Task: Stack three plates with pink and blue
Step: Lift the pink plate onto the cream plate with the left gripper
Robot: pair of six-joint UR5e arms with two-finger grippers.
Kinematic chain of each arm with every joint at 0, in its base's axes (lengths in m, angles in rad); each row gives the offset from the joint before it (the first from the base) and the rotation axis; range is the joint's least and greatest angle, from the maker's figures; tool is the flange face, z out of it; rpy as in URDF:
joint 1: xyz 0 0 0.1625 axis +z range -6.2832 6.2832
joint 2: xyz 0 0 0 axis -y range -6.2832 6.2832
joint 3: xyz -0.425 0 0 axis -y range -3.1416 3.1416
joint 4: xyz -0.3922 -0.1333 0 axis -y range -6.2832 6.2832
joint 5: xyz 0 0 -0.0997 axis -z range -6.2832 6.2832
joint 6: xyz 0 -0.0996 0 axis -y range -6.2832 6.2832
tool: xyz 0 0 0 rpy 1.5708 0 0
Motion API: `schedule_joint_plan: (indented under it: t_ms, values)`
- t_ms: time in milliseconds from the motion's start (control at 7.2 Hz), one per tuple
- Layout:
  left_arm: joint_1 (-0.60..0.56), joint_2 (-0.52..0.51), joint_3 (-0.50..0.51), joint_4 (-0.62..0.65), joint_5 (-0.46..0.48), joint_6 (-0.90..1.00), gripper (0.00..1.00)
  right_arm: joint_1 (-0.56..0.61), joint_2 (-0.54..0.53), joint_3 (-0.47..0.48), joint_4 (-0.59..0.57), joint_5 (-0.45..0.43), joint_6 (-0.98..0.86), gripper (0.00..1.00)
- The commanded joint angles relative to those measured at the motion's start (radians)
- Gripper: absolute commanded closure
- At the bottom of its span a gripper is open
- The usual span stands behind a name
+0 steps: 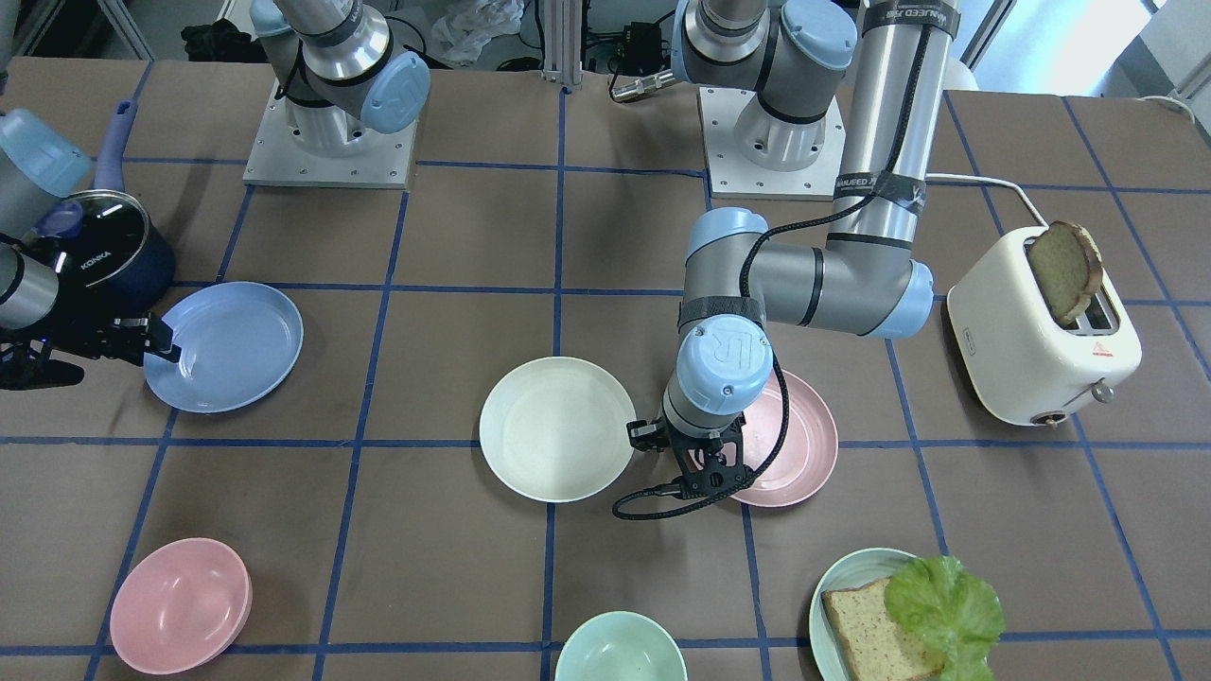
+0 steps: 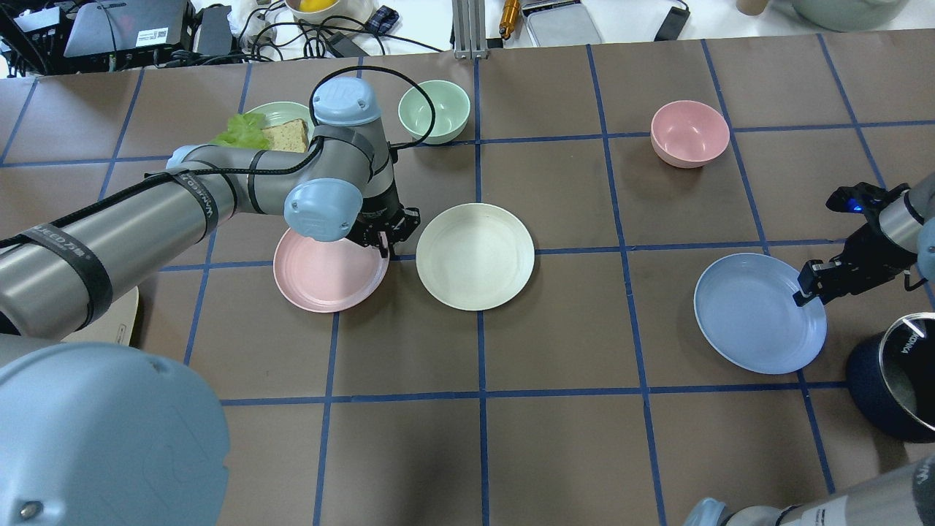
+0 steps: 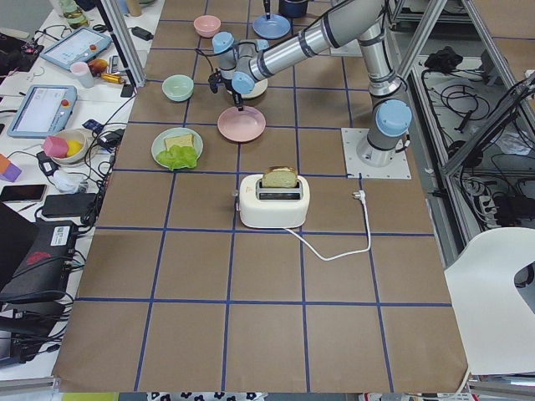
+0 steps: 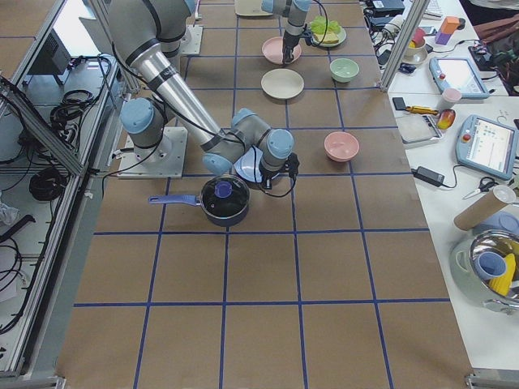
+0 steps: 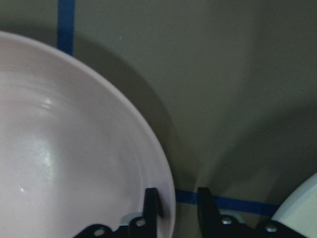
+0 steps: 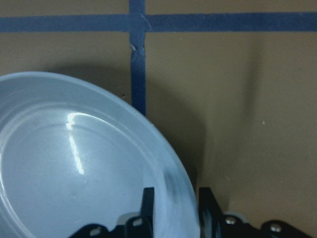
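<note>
The pink plate (image 1: pixel 795 445) lies flat left of centre in the overhead view (image 2: pixel 321 274). The cream-white plate (image 1: pixel 556 427) lies beside it at mid-table, apart from it (image 2: pixel 475 256). The light blue plate (image 1: pixel 232 345) lies at the overhead view's right (image 2: pixel 752 314). My left gripper (image 2: pixel 385 248) points down and is closing on the pink plate's rim on the side facing the cream plate, one finger inside and one outside (image 5: pixel 177 203). My right gripper (image 2: pixel 803 288) is closing on the blue plate's rim in the same way (image 6: pixel 176 208).
A dark pot with a glass lid (image 2: pixel 902 376) stands close behind the right gripper. A pink bowl (image 2: pixel 689 133), a green bowl (image 2: pixel 434 109) and a pale green plate (image 1: pixel 837 591) with bread and lettuce are on the far side. A cream toaster (image 1: pixel 1031 350) holds toast.
</note>
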Motion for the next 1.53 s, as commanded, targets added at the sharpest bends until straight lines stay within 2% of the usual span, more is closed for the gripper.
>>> schedule_joint_plan:
  t_ms: [0,278,417,556,833,1111,1250,1389]
  values:
    - [-0.005,0.037,0.012,-0.058,0.105,0.024,1.00,0.000,0.001,-0.002,0.002,-0.004,-0.004,1.00]
    - [-0.024,0.092,0.052,-0.136,0.089,-0.033,1.00,0.000,-0.012,-0.020,0.020,-0.002,-0.002,1.00]
    - [-0.055,0.091,0.107,-0.181,0.048,-0.105,1.00,0.000,-0.015,-0.036,0.054,-0.001,-0.002,1.00]
    - [-0.122,0.068,0.176,-0.195,0.050,-0.192,1.00,0.002,-0.021,-0.071,0.098,0.004,0.001,1.00]
    - [-0.255,-0.012,0.315,-0.251,0.050,-0.328,1.00,0.012,-0.026,-0.195,0.270,0.010,0.019,1.00]
    - [-0.331,-0.095,0.418,-0.254,0.041,-0.444,1.00,0.017,-0.019,-0.224,0.287,0.012,0.033,1.00]
    - [-0.337,-0.127,0.425,-0.238,0.041,-0.476,1.00,0.027,-0.024,-0.230,0.284,0.013,0.064,1.00]
    - [-0.345,-0.145,0.428,-0.228,0.040,-0.492,1.00,0.091,-0.021,-0.255,0.277,0.010,0.132,1.00]
